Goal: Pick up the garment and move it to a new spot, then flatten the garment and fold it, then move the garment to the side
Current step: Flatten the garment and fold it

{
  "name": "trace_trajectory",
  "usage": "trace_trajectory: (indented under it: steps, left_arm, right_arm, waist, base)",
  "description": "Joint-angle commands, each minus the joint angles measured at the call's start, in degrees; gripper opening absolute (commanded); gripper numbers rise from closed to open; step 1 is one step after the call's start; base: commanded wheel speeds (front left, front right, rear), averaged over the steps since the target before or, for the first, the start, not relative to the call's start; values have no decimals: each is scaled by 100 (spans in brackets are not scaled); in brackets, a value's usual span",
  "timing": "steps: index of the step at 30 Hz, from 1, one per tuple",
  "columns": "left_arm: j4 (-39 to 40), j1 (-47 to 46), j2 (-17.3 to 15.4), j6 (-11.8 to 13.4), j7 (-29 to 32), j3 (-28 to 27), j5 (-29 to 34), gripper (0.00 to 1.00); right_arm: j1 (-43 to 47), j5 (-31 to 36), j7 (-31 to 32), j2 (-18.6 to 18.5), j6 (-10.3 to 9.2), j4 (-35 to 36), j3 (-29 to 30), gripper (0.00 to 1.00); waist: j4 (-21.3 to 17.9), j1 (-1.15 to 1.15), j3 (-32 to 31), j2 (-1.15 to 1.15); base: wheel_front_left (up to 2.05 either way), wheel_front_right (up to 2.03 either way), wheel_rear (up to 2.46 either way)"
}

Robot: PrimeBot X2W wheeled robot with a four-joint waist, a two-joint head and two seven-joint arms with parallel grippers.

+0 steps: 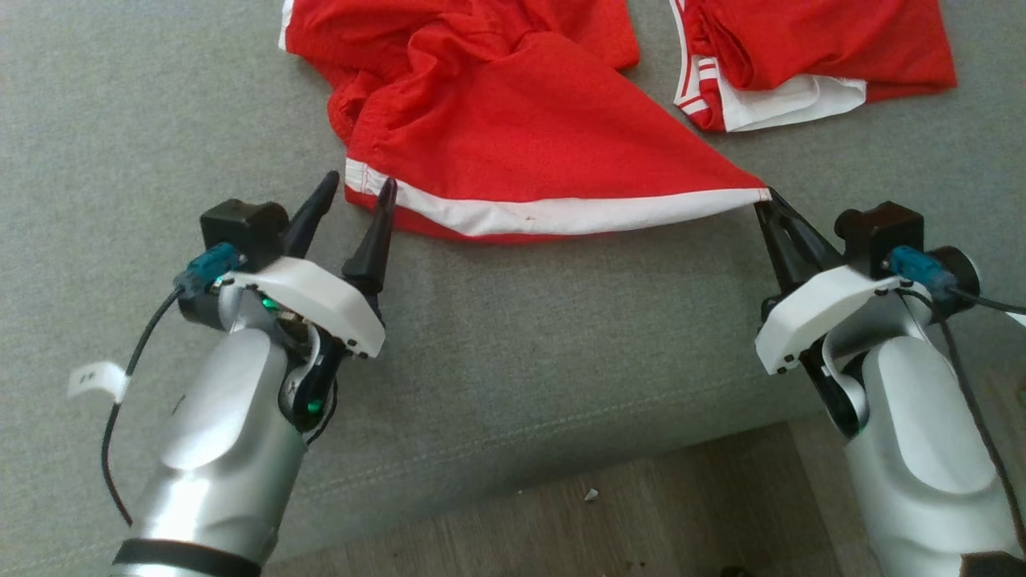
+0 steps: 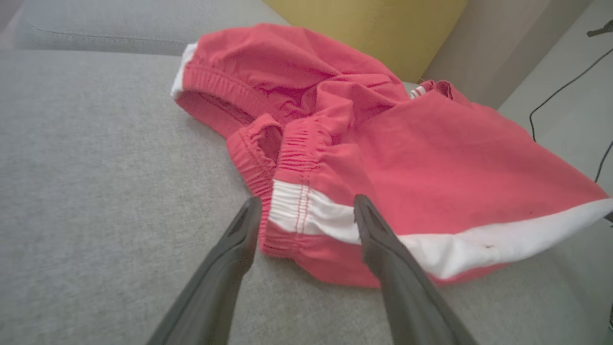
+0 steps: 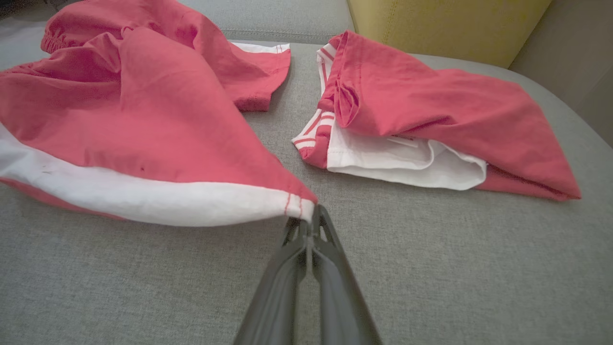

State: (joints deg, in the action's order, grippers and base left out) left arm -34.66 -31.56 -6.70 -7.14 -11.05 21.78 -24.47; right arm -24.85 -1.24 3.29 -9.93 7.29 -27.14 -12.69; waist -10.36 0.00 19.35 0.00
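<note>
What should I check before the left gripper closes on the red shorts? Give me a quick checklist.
1. Right gripper shut on the corner of the shorts: ok.
2. Left gripper open: ok.
3. White hem end lined up between the left fingers: ok.
4. Fingers low enough to catch the cloth: cannot tell.
5. Shorts lying flat: not ok, bunched at the waistband.
6. Second red garment apart from the shorts: ok, bare cushion between them.
</note>
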Motion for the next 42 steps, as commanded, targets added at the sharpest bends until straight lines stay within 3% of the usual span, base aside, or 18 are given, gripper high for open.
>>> trace_trajectory:
  steps: [1, 19, 20, 21, 31, 42]
  left_arm:
    - [97, -207, -179, -34, 43, -93, -45, 100]
    - [-515, -650, -310, -35, -203, 511, -477, 100]
    - [-520, -670, -311, -35, -217, 560, -510, 4]
    - [-523, -690, -319, -35, -231, 611, -538, 0]
    - [-267, -673, -407, -35, -373, 710, -674, 0]
    - [1047, -351, -715, 34, -393, 330, -625, 0]
  right_arm:
    - [-104, 70, -75, 32, 20, 134, -96, 0]
    - [-217, 87, -182, 87, 20, -67, -126, 0]
    - [-223, 85, -181, 81, 20, -66, -126, 0]
    - [-229, 85, -180, 75, 20, -66, -127, 0]
    - [-296, 83, -330, -48, 20, 85, -160, 0]
    - [-920, 139, -481, -573, 20, 685, -384, 0]
  waist:
    - [-5, 0, 3, 0]
    - [13, 0, 36, 0]
    - [20, 0, 41, 0]
    - [27, 0, 45, 0]
    - [219, 0, -85, 0]
    - [651, 0, -765, 0]
  base:
    - [0, 0, 0]
    - [0, 0, 0]
    - [0, 0, 0]
    - [0, 0, 0]
    - [0, 0, 0]
    - [0, 0, 0]
